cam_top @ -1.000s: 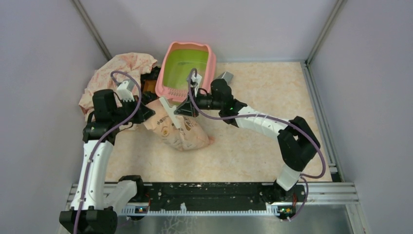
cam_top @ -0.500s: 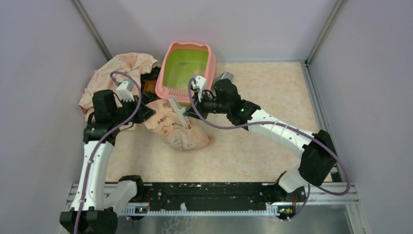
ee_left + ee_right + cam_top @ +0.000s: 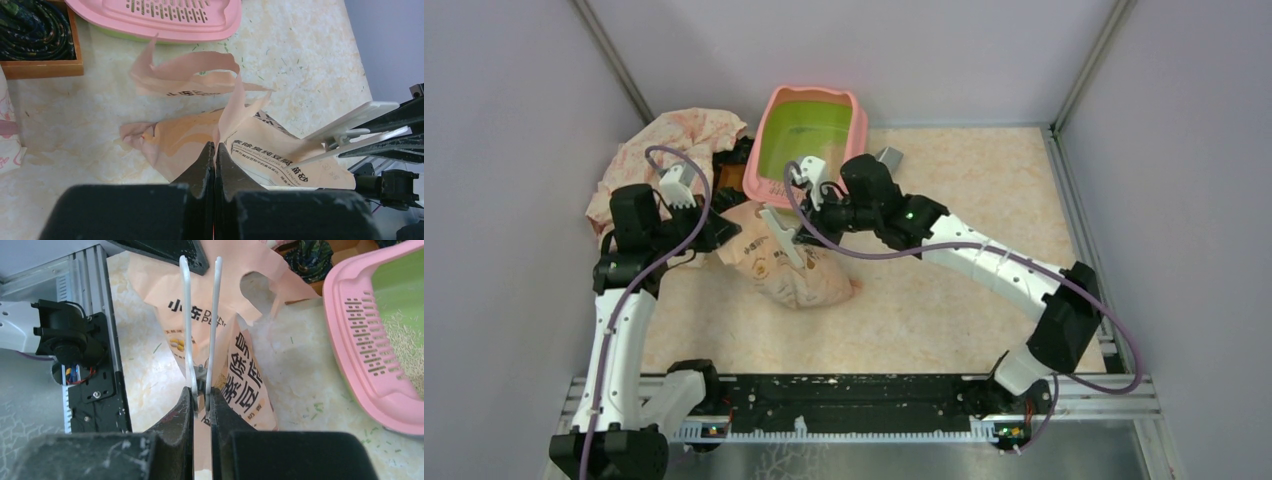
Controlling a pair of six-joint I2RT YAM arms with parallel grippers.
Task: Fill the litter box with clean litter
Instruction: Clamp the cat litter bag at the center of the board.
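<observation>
Left wrist: bag (image 3: pixel 175 145) inside left gripper (image 3: pixel 215 148)

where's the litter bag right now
In the top view the peach bag lies left of centre on the table, close to the litter box's near end, its torn top pinched by the left gripper.

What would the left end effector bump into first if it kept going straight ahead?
The peach bag: the left end effector is shut right on its torn flap. Past that, it would probably reach the litter box at its pink rim, though the depth is hard to judge.
</observation>
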